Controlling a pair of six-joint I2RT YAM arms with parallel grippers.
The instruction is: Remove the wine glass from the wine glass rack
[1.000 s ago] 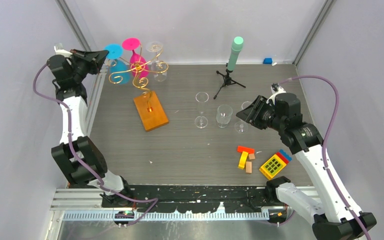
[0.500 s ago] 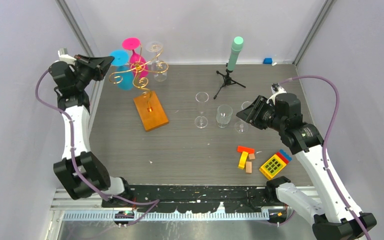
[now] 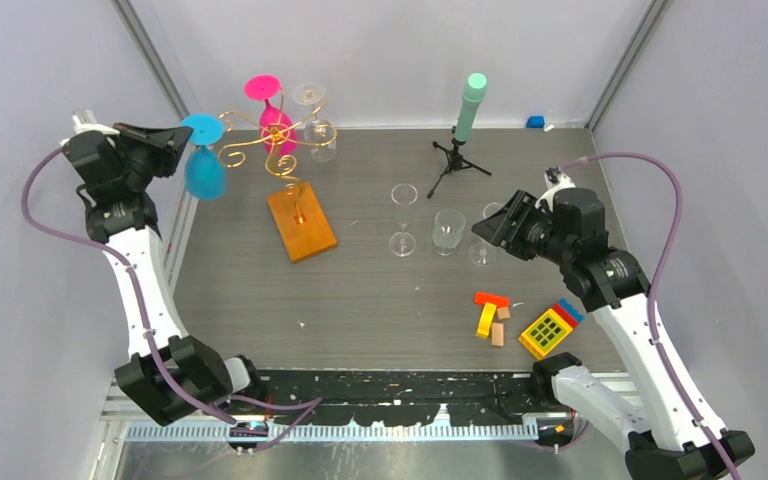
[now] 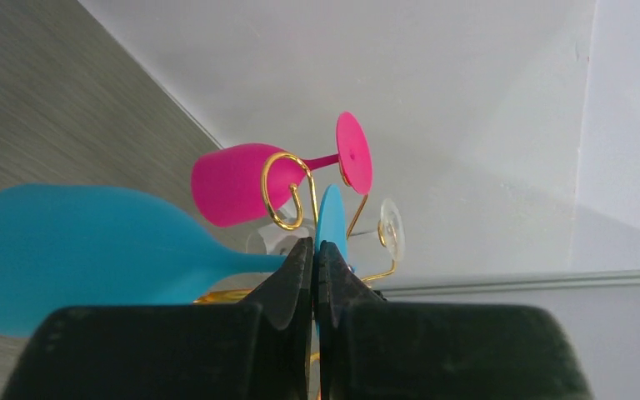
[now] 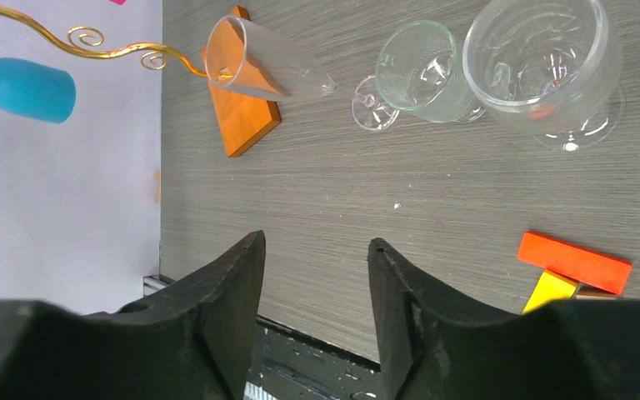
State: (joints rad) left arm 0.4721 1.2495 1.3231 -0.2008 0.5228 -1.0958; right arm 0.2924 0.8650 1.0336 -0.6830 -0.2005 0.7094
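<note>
Held glass [image 3: 203, 170] L of rack [image 3: 301, 222]; 3 glasses [image 3: 448, 230] R, on table [image 3: 380, 290].

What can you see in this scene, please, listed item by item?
blue wine glass: one, blue, upside down, left of the rack, held by its foot
pink wine glass: one, pink, hanging on the rack
hanging clear wine glass: one, clear, rack's right side
wine glass rack: one, gold wire, orange base, back left
cone-shaped stemmed glass: one, clear, mid-table
tumbler: one, clear, beside it
goblet: one, clear, rightmost
tripod: one, black, mint-green cylinder on top, back centre
blocks: several, orange, yellow, wood-coloured, front right
studded brick: one, yellow and green, front right
table: one, grey
left gripper: shut on the blue glass
right gripper: open, empty
</note>
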